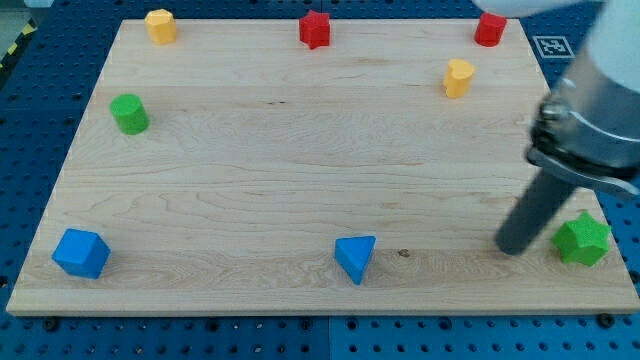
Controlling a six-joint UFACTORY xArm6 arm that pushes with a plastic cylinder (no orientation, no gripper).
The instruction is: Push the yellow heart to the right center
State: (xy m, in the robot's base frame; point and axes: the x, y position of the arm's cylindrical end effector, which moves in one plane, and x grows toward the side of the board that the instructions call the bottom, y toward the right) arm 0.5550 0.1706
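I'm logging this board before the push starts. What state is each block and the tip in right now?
my tip: on the board at the view's lower right, just left of the green star, not touching any block
yellow heart: upper right, untouched
green star: lower right corner
red cylinder: top right
red star: top centre
yellow hexagon: top left
green cylinder: left
blue cube: lower left
blue triangle: bottom centre

One camera only, set above the desk (300, 150) and in front of its near edge, looking down at a slant — the far edge at the view's top appears shorter than the near one at the view's bottom. It sits close enough that the desk nearly fills the picture, with blue pegboard (30, 120) showing around it. The arm (590, 110) enters from the view's upper right — large, cropped by the frame.
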